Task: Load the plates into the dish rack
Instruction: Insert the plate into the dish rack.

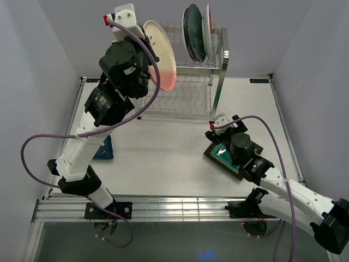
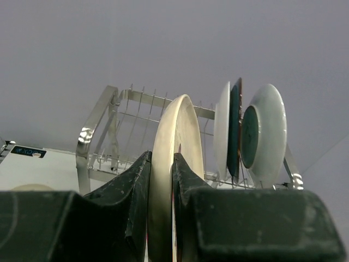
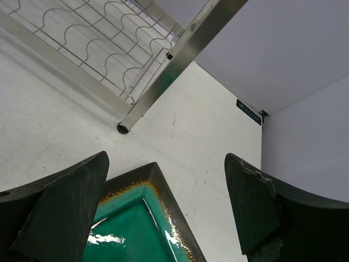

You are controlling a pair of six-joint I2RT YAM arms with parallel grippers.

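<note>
My left gripper (image 1: 148,52) is shut on the rim of a pink-and-cream plate (image 1: 162,54) and holds it on edge, raised beside the upper tier of the steel dish rack (image 1: 215,71). In the left wrist view the fingers (image 2: 136,180) clamp this plate (image 2: 177,136) in front of the rack (image 2: 101,123). Three plates stand in the top tier: a white one (image 2: 222,131), a dark teal one (image 2: 235,128), and a white one with a teal centre (image 2: 267,136). My right gripper (image 3: 166,158) is open well above a corner of the square green plate (image 3: 131,221), which lies flat on the table (image 1: 224,156).
A dark blue plate (image 1: 104,148) lies on the table at the left, partly under the left arm. The rack's front right leg (image 3: 163,82) stands just beyond the green plate. The lower wire shelf (image 1: 180,98) holds nothing. White walls enclose the table.
</note>
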